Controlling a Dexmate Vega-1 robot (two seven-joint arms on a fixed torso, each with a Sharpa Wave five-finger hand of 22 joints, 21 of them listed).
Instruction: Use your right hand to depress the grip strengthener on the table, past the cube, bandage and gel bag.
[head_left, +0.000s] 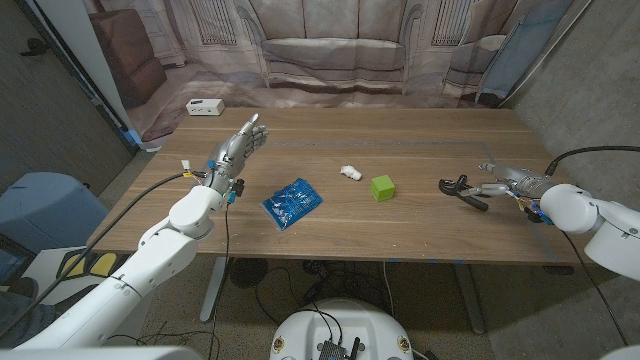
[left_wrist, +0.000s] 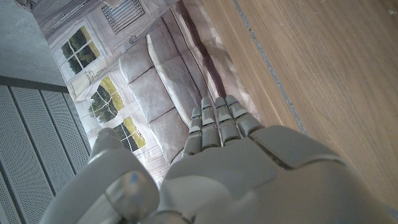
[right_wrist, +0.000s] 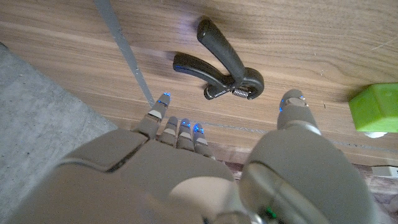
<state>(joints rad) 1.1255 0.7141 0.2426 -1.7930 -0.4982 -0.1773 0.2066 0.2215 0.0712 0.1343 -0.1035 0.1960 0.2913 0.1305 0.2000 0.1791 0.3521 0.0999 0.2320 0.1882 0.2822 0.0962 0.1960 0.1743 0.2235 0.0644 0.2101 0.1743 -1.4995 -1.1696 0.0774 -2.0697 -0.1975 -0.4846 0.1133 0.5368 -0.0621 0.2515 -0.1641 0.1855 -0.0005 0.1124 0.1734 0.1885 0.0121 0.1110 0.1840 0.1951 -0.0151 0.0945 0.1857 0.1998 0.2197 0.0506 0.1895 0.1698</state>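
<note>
Right hand, fingers spread and empty, beside the black-handled grip strengthener on the wooden worktop, right of the green cube; its lettering unreadable.

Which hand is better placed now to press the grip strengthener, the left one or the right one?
The right hand. It lies just beside the grip strengthener, fingers open toward it. The left hand is raised at the table's other side, beyond the gel bag and cube.

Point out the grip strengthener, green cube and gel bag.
grip strengthener (right_wrist: 239, 79): right wrist view, on its coil end.
green cube (head_left: 382, 187): head view, on its top face.
gel bag (head_left: 292, 201): head view, on its middle.
</note>
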